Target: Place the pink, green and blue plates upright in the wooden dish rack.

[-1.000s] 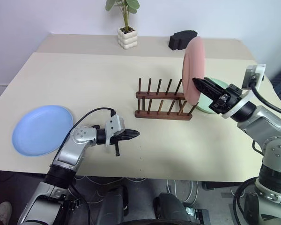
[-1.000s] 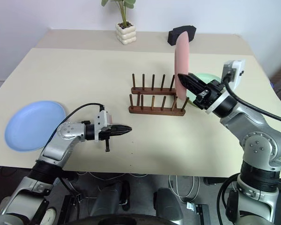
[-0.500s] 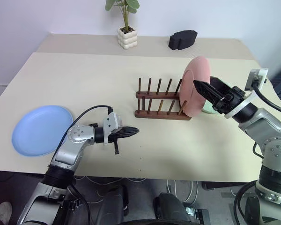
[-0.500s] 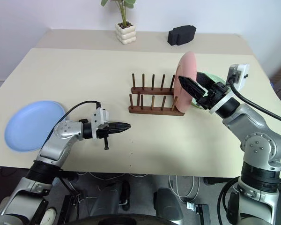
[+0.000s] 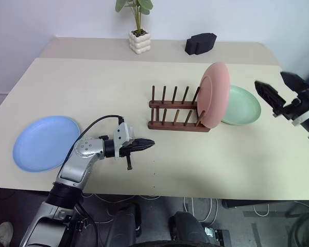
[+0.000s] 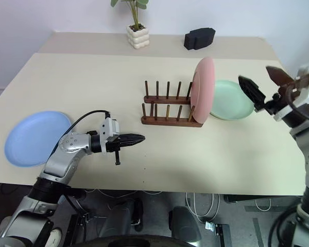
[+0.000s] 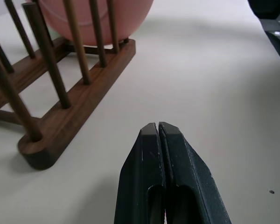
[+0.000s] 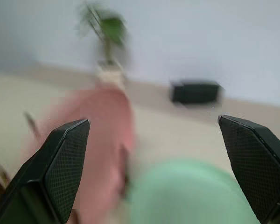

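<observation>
A: What does the left wrist view give that the head views don't?

B: The left tool (image 7: 157,128) up close, its two black fingers pressed together with nothing between them. Just past it is the near end of the wooden dish rack (image 7: 70,109), and behind the pegs the bottom edge of the pink plate (image 7: 102,16).

A: And from the head?

B: The whole desk (image 5: 118,87). Taking the rack (image 5: 176,114) as the landmark: the left tool (image 5: 147,144) hovers nearer the robot than the rack and to its left, apart from it. The blue plate (image 5: 45,142) lies flat, well apart to the rack's left. The pink plate (image 5: 215,94) stands upright in the rack's right end. The green plate (image 5: 243,105) lies flat just right of the rack, partly behind the pink one.

A: The right tool?

B: The right tool (image 5: 276,90) is released, fingers spread wide and holding nothing, well to the rack's right, beyond the green plate. Its wrist view, blurred, shows both plates between its fingers (image 8: 60,163).
</observation>
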